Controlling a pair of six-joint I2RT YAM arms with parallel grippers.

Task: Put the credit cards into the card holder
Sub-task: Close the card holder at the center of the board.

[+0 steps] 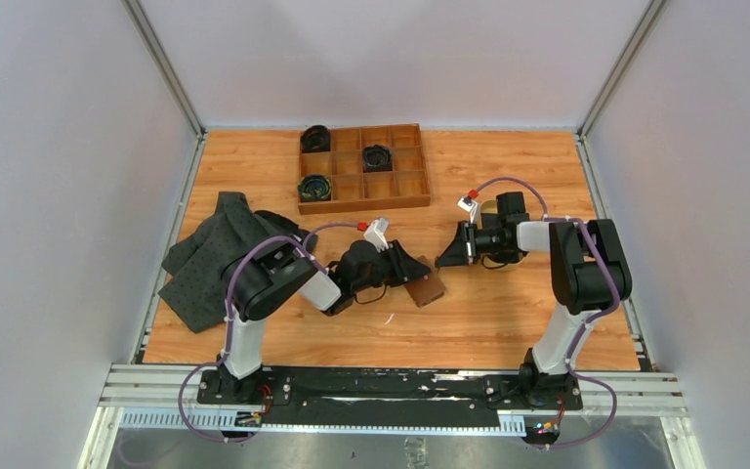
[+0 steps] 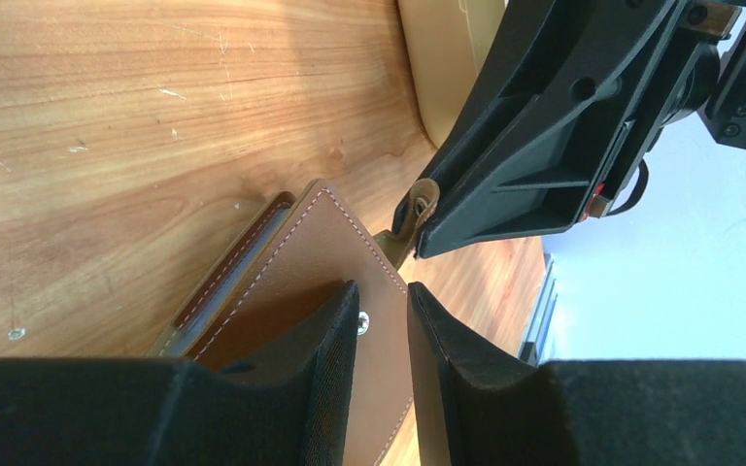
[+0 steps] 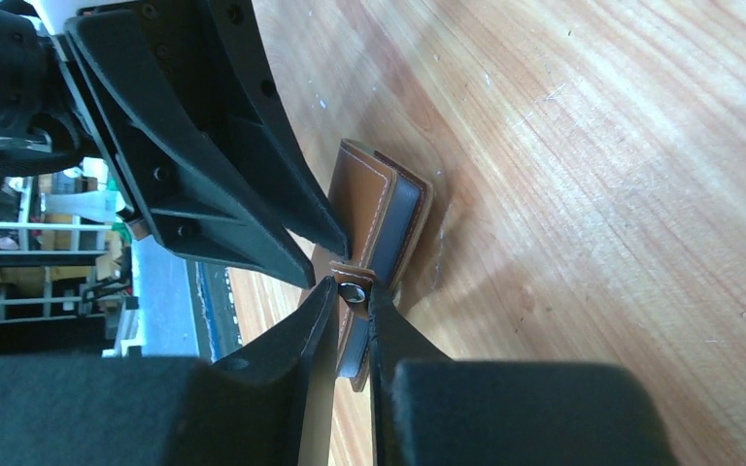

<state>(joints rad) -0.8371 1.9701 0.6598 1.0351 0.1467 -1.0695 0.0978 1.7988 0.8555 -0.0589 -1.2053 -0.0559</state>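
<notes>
Brown leather card holder [image 2: 321,252]: tab tight in right gripper [image 3: 352,289], cover under slightly parted left gripper [image 2: 383,293].

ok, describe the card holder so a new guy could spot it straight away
Start at the wooden compartment tray at the far side and move toward the near edge. Midway, where the left pincer and right pincer meet, lies the card holder. It is the only small brown leather piece with pale stitching, unlike the dark cloth to its left.
</notes>
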